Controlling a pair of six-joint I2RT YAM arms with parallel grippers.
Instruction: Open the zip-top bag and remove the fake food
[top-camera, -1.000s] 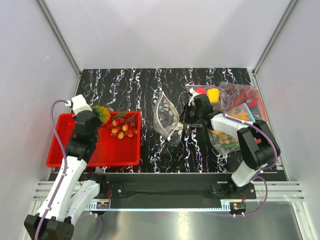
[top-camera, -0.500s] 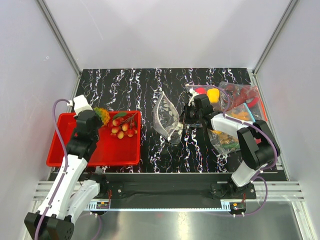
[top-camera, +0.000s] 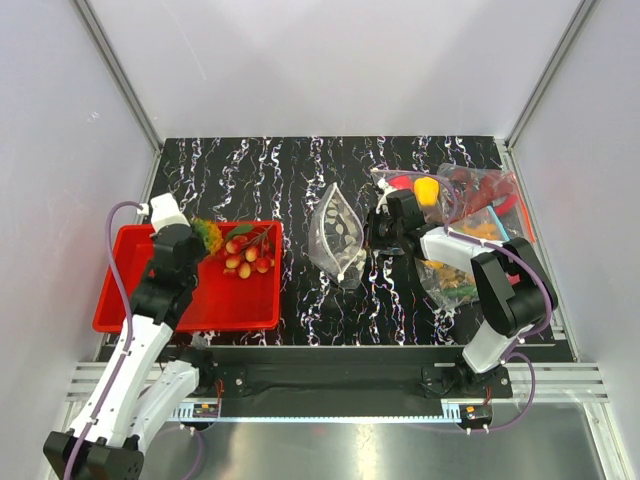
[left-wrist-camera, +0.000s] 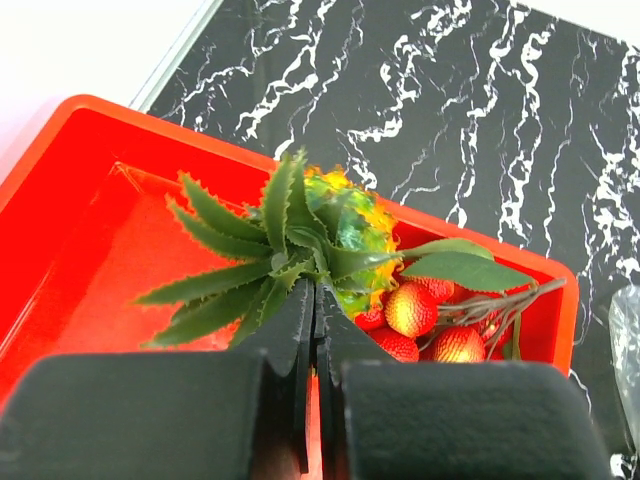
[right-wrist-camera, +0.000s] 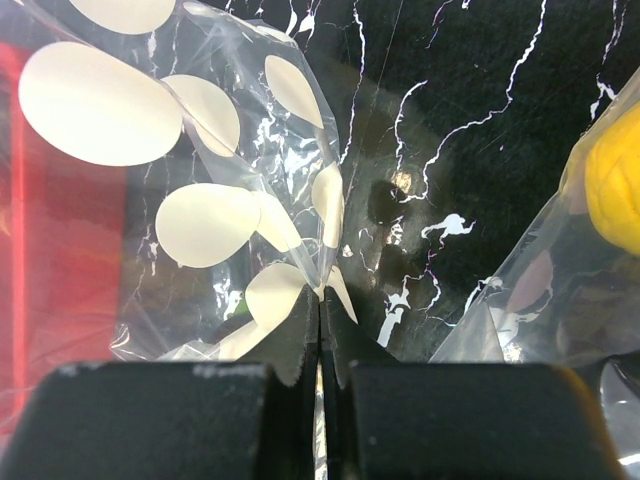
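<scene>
Lab test cell: white panel walls, aluminium frame, marbled tabletop.

In the right wrist view the zip-top bag runs off the top and left edges; a yellow piece is cut by the right edge; red behind the plastic is only a blur. In the left wrist view green leaves cover most of the orange bumpy fruit; that fruit hides some cherries; the left pincer blocks the near side of the red tray.

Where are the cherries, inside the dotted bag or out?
Out: the cherries lie in the red tray, apart from the dotted bag.
</scene>
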